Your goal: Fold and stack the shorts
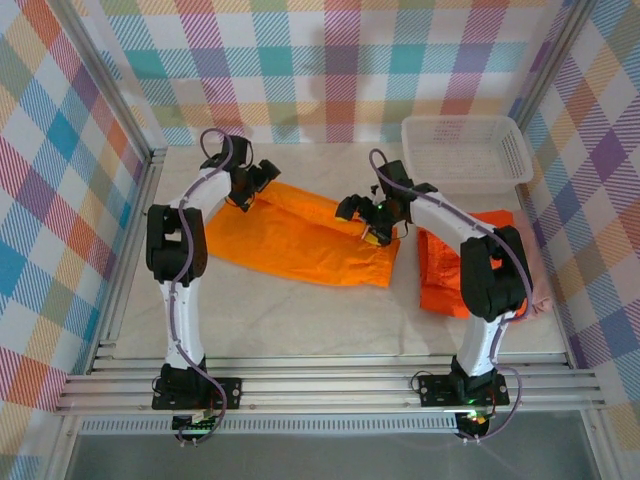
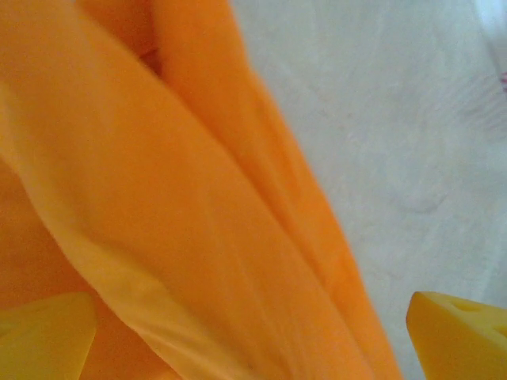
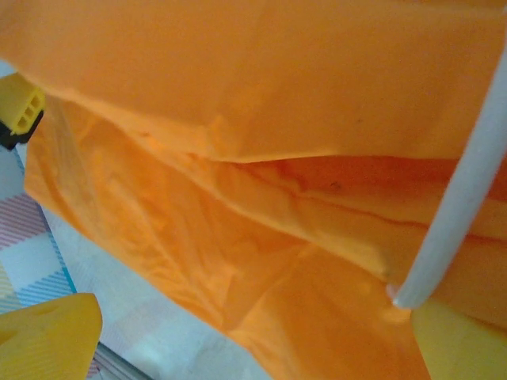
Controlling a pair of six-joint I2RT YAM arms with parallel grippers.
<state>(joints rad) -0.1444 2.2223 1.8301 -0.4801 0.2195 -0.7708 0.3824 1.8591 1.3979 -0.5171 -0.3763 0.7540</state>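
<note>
Plaid walls enclose a pale counter (image 1: 300, 330). Yellow-orange shorts (image 1: 300, 240) lie spread flat mid-frame, seemingly laid out for folding. The left arm (image 1: 180, 245) and right arm (image 1: 490, 270) bend inward over opposite ends, left jaws and right jaws wide open, holding nothing. Bright orange shorts (image 1: 445, 285) lie folded at right.

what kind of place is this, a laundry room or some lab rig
Most likely a lab robot cell, not a home: a left arm and right arm bolted to aluminium rails, plaid cloth walls boxing in the table, with orange shorts and a white mesh basket laid out.
</note>
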